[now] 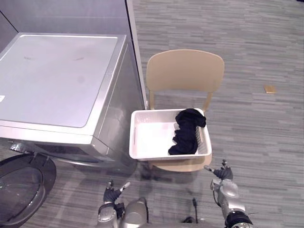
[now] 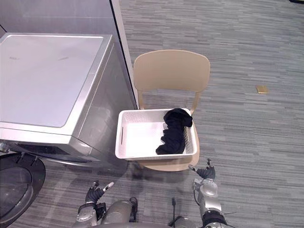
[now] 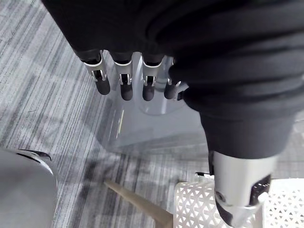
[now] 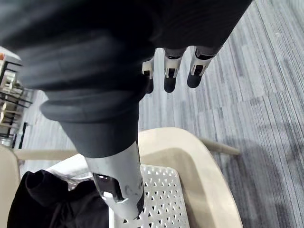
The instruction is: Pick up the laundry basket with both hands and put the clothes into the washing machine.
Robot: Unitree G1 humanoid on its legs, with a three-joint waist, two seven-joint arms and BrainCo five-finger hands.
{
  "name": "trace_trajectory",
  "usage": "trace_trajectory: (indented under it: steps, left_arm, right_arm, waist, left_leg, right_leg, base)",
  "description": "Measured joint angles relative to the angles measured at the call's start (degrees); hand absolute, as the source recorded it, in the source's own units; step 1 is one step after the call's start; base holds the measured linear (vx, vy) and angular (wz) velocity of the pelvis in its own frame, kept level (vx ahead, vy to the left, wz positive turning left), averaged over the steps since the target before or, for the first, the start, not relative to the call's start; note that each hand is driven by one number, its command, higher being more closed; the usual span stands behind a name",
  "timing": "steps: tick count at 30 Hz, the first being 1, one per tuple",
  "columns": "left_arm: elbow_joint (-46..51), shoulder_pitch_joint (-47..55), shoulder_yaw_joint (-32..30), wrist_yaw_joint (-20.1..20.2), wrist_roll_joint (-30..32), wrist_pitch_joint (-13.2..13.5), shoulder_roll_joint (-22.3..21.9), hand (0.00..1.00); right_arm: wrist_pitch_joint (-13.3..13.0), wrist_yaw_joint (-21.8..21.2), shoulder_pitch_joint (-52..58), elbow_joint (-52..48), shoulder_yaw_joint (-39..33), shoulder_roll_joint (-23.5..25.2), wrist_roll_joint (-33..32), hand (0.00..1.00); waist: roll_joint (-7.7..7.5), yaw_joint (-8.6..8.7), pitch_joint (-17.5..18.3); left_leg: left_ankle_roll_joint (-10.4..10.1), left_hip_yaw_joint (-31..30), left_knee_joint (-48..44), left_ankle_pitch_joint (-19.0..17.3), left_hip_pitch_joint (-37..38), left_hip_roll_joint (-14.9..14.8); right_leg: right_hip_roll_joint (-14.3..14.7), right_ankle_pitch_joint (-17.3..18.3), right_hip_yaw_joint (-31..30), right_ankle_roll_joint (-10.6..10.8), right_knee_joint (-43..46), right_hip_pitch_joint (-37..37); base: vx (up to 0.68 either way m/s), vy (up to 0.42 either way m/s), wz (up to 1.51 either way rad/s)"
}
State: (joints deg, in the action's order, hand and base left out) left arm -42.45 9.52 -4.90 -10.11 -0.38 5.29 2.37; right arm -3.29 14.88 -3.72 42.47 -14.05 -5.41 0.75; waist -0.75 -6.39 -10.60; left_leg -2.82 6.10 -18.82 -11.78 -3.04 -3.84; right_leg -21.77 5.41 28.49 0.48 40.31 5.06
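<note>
left eye view had the white laundry basket point(image 1: 142, 137) sitting on the seat of a tan chair point(image 1: 185, 71), right beside the grey washing machine point(image 1: 57, 76), with the basket's left wall close to the machine's side. the black clothes point(image 1: 187, 130) were bunched in the basket's right half, heaped up against its far right corner, and the white bottom showed in the left half. the machine's round door point(image 1: 21, 190) hung open at the lower left, down near the floor point(image 1: 266, 142). a small tan scrap point(image 1: 270, 89) lay on that grey striped floor, well off to the right of the chair. both hands were low in front of the chair and neither touched the basket. the left hand point(image 1: 113, 194) was below the basket's near left corner, in front of the machine, and the right hand point(image 1: 223, 178) was just past the seat's near right edge. left wrist view showed its fingers point(image 3: 126, 88) straight in a row and the thumb point(image 3: 237, 199) apart from them, released and holding nothing, with a corner of the basket's lattice wall past the thumb. right wrist view was the same deal: fingers point(image 4: 170, 78) straight, thumb point(image 4: 118, 190) spread away, hand loose and empty, with the basket's perforated wall, the clothes and the chair seat past it.
</note>
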Motion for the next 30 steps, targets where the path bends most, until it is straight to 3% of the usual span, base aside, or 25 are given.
trace_trajectory:
  steps: [1,2,3,4,5,6,7,10,11,16,20,23,26,30]
  left_arm:
    - [0.1,0.5,0.4,0.0,0.1,0.2,0.6,0.00]
    - [0.2,0.4,0.4,0.0,0.1,0.2,0.8,0.00]
    - [0.0,-0.3,0.0,-0.3,0.1,0.2,1.9,0.00]
    - [-0.4,-0.7,-0.2,-0.3,0.4,0.2,2.5,0.00]
    - [-0.4,-0.8,-0.3,-0.4,0.6,0.2,2.5,0.00]
    - [-0.4,-0.8,-0.2,-0.4,0.9,0.3,2.5,0.00]
    - [-1.5,-1.7,0.0,-0.4,1.1,0.5,2.5,0.00]
    - [-1.9,-1.6,0.3,-0.3,1.6,0.9,0.7,0.00]
    - [-2.0,-1.6,0.3,-0.3,1.7,0.9,0.7,0.00]
    - [-2.8,-1.6,0.2,0.0,3.1,1.5,1.2,0.00]
    - [-3.1,-1.7,0.4,0.0,3.3,1.9,2.0,0.00]
    - [-3.2,-1.6,0.5,0.0,3.3,2.1,3.1,0.00]
    - [-3.2,-1.8,1.1,0.0,3.4,2.8,3.1,0.00]
    - [-3.6,-2.4,1.6,-0.5,3.3,2.9,3.6,0.00]
  right_arm:
    - [0.0,0.1,0.7,-2.5,1.2,-0.5,0.8,0.00]
    - [-0.1,0.1,0.9,-4.0,2.1,-0.8,1.8,0.00]
    - [-0.2,0.0,0.5,-6.7,3.3,-1.3,2.7,0.00]
    - [-0.3,0.0,0.6,-9.3,3.5,-1.7,4.6,0.00]
    - [-0.4,0.0,0.9,-10.4,3.7,-2.2,4.9,0.00]
    - [-0.4,0.1,1.6,-11.9,4.2,-3.7,7.0,0.00]
    - [-0.3,0.2,1.8,-13.2,4.6,-6.0,9.3,0.00]
    - [-0.3,-0.2,1.4,-16.8,6.2,-10.6,14.6,0.00]
    - [-0.3,-0.3,1.1,-17.1,7.1,-11.2,15.4,0.00]
    - [-0.9,-3.7,-0.6,-17.2,14.5,-15.9,20.2,0.00]
    - [-2.6,-5.2,-5.0,-15.6,20.8,-19.5,22.6,0.00]
    - [-3.0,-5.9,-11.3,-10.2,25.7,-20.7,24.6,0.00]
    - [-3.1,-6.1,-17.3,-4.3,28.6,-22.2,27.0,0.00]
    - [-1.9,-4.0,-28.8,6.6,29.5,-25.1,31.8,0.00]
  waist:
    - [0.54,1.31,0.2]
    - [0.47,1.83,0.4]
    - [-0.89,2.33,0.2]
    - [-1.17,2.43,0.0]
    - [-1.05,2.67,-0.1]
    - [-1.39,3.10,0.1]
    - [-1.47,4.24,-0.3]
    - [2.13,3.91,0.5]
    - [2.44,3.93,0.6]
    - [2.59,3.76,0.8]
    - [2.55,2.36,0.8]
    - [2.54,2.02,0.8]
    - [3.03,-0.44,-0.1]
    - [4.58,-1.18,-3.7]
  left_leg:
    - [2.2,-1.2,0.4,-1.9,1.0,-0.3]
    - [2.2,-1.8,0.7,-3.1,1.0,-0.5]
    - [1.8,-2.4,0.6,-4.2,0.5,-0.6]
    - [1.4,-3.6,0.5,-4.5,0.1,-1.2]
    - [1.4,-4.4,0.4,-4.5,0.1,-1.4]
    - [0.1,-6.3,0.1,-4.4,-0.1,-1.1]
    - [-1.4,-9.4,-1.2,-5.1,-0.6,0.0]
    - [-3.3,-12.4,0.2,-4.0,-2.4,-2.1]
    - [-3.8,-12.8,1.1,-3.6,-2.4,-2.3]
    - [-5.3,-17.4,5.4,-0.4,-2.7,-3.8]
    - [-5.8,-20.5,7.3,3.1,-5.8,-3.0]
    - [-6.1,-23.5,9.0,6.3,-8.7,-2.2]
    - [-6.1,-25.0,10.4,8.7,-10.7,-1.6]
    - [-5.2,-26.6,13.5,11.4,-14.1,-0.6]
  right_leg:
    - [1.3,0.4,-7.9,-0.3,6.8,4.8]
    - [3.1,3.5,-12.1,1.4,8.0,7.0]
    - [6.4,7.9,-18.5,2.7,7.1,10.2]
    - [10.1,10.1,-22.9,3.0,3.1,12.4]
    - [11.8,10.2,-24.5,3.1,-0.3,12.6]
    - [13.8,8.3,-27.6,4.7,-10.2,11.4]
    - [13.7,4.4,-27.1,5.2,-13.4,10.0]
    - [15.1,4.4,-23.8,4.3,-15.0,10.3]
    - [15.3,4.3,-23.3,4.2,-15.4,10.3]
    - [16.0,3.2,-17.6,2.9,-19.3,7.5]
    - [15.7,0.6,-14.2,2.8,-23.8,7.1]
    - [15.3,-1.8,-10.9,2.7,-27.6,6.9]
    - [14.9,-3.7,-9.1,2.6,-29.6,7.5]
    - [13.4,-4.1,-8.0,2.7,-28.2,11.6]
  base:
    - [0.06,0.039,0.45]
    - [0.06,-0.019,0.41]
    - [0.02,-0.109,0.30]
    - [0.01,-0.145,0.34]
    - [0.02,-0.178,0.57]
    - [0.06,-0.196,0.99]
    - [0.07,-0.175,1.02]
    - [0.08,-0.154,0.50]
    - [0.06,-0.152,0.26]
    - [0.04,-0.113,0.49]
    - [-0.02,-0.032,0.46]
    - [-0.08,-0.004,0.58]
    - [-0.12,0.008,0.36]
    - [-0.21,0.038,0.28]
